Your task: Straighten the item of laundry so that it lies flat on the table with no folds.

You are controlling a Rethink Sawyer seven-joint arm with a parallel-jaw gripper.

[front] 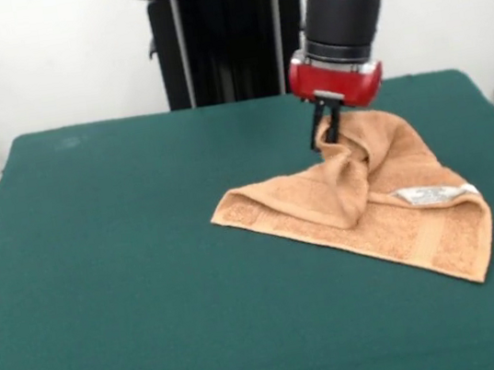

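Tool (328, 128) pinches the towel (370, 199) at its raised far fold. Risk: thin bite on terry slips mid-pull, or the folded layers drag across the surface (128, 259) without opening.

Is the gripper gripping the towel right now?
Gripping. The front view shows the gripper pinching a raised peak of the towel, its fingers closed on the cloth.

The red and black arm (347, 12) reaches straight down, its gripper's (327, 131) jaws pinched together.
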